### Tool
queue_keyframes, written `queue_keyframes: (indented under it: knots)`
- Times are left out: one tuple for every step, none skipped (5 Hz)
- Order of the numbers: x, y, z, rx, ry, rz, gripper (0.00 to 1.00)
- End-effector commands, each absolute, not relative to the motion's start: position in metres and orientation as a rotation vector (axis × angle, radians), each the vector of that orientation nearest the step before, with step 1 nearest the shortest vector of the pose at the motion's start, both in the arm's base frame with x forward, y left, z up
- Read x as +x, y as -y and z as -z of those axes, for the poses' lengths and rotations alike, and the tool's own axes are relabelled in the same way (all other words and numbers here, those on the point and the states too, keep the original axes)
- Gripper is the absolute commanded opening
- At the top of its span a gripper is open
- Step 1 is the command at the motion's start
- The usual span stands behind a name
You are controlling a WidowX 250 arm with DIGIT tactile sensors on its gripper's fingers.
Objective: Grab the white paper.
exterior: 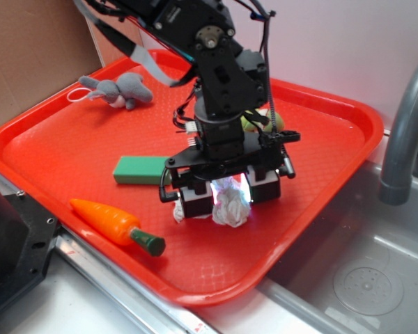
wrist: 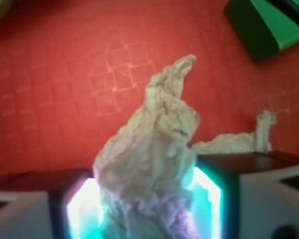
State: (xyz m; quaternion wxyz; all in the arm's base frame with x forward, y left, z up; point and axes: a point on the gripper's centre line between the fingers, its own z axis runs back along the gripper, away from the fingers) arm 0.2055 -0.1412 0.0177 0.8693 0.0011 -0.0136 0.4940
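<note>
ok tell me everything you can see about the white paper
The white paper is a crumpled wad of thin, tissue-like material, off-white with grey creases. It sits between the two fingers of the gripper, which press on both sides, its lower part bulging out below them. In the wrist view a twisted peak points away from the camera and a thinner tail trails to one side onto the red tray. It sits near the tray's front edge, right of the green block.
</note>
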Motion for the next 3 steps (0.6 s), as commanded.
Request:
queue_keyframes:
  knots:
    - [0.219, 0.114, -0.07, -0.006, 0.007, -0.82, 0.0]
    - [0.225, 0.102, -0.111, -0.005, 0.026, -0.61, 0.0]
    - [0.218, 0.093, -0.151, -0.011, 0.074, -0.443, 0.0]
